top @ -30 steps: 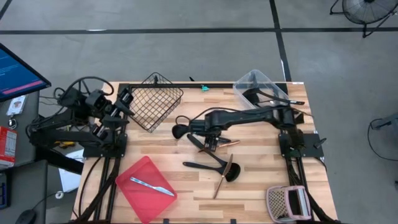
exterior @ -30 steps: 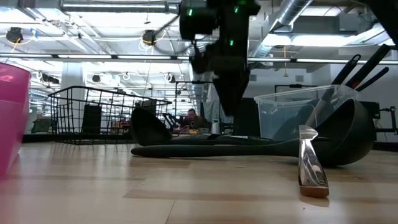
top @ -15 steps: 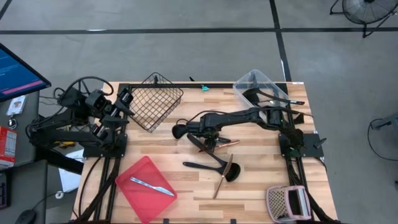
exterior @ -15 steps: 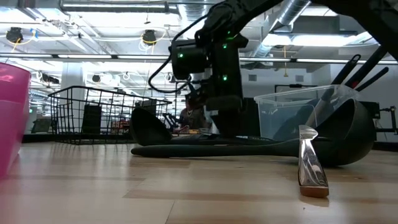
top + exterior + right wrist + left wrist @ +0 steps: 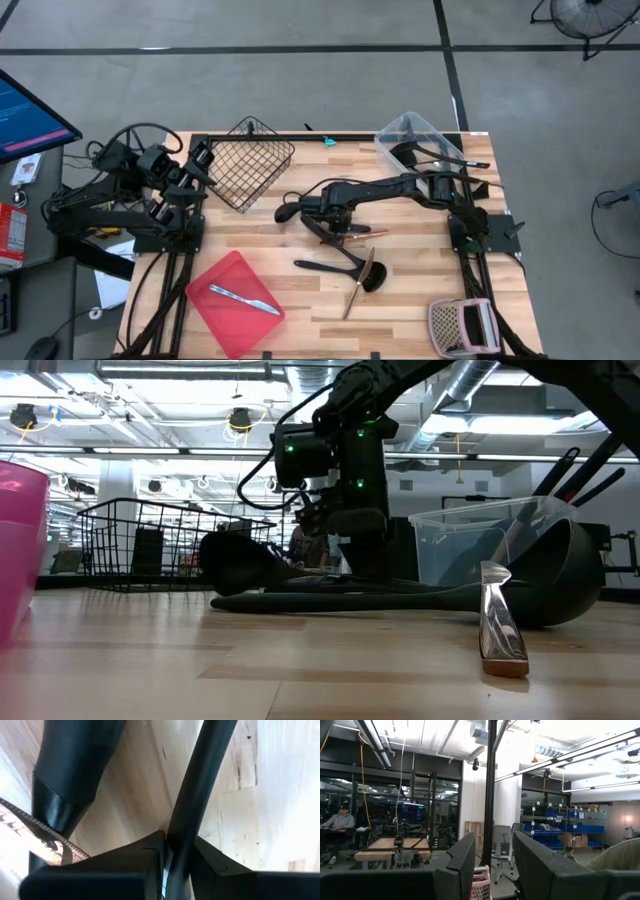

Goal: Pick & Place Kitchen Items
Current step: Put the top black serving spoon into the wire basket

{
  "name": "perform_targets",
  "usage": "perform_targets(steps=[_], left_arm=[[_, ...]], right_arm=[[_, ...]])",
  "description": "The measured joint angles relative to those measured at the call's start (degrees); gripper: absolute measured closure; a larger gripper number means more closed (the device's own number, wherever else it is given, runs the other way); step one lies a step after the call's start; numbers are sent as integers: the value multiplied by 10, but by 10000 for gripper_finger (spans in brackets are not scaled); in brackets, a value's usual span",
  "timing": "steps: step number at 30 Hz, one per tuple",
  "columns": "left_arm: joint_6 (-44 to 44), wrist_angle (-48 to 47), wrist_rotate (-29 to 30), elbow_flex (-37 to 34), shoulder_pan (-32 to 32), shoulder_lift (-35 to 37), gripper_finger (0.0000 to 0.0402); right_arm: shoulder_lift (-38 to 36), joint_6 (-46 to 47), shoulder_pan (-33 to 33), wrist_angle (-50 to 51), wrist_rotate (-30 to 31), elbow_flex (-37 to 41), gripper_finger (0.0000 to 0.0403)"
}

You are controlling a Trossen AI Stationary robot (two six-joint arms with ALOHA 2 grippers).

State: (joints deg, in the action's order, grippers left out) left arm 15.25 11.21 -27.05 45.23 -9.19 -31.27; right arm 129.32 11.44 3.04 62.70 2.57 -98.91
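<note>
The step in hand looks like the pick: the right gripper [image 5: 322, 212] sits low at the centre of the high view, clenched on the slim handle of a black ladle [image 5: 287, 211], whose handle [image 5: 200, 785] runs between the fingers in the right wrist view. In the low view the ladle's bowl [image 5: 228, 552] appears tipped up slightly off the wooden surface [image 5: 420, 280]. The next move, by my judgement, calls for a clean lift clear of the neighbouring utensils, then a carry to a container; which one I cannot tell.

The right arm stretches from the right edge of the frame leftward across the surface, wrist bent down. A black spatula [image 5: 335, 235] and a copper-coloured piece [image 5: 368, 231] lie just beside the gripper. The left gripper [image 5: 200, 160] waits folded at the upper left beside the wire basket [image 5: 250, 160], its fingers [image 5: 460, 865] apart.
</note>
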Motion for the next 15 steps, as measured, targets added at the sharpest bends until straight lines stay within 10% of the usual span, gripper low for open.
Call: perform_targets(steps=[15], left_arm=[[-82,-58,65,0,0,-40,281]], right_arm=[[-164,48,-14,18,61,0,352]])
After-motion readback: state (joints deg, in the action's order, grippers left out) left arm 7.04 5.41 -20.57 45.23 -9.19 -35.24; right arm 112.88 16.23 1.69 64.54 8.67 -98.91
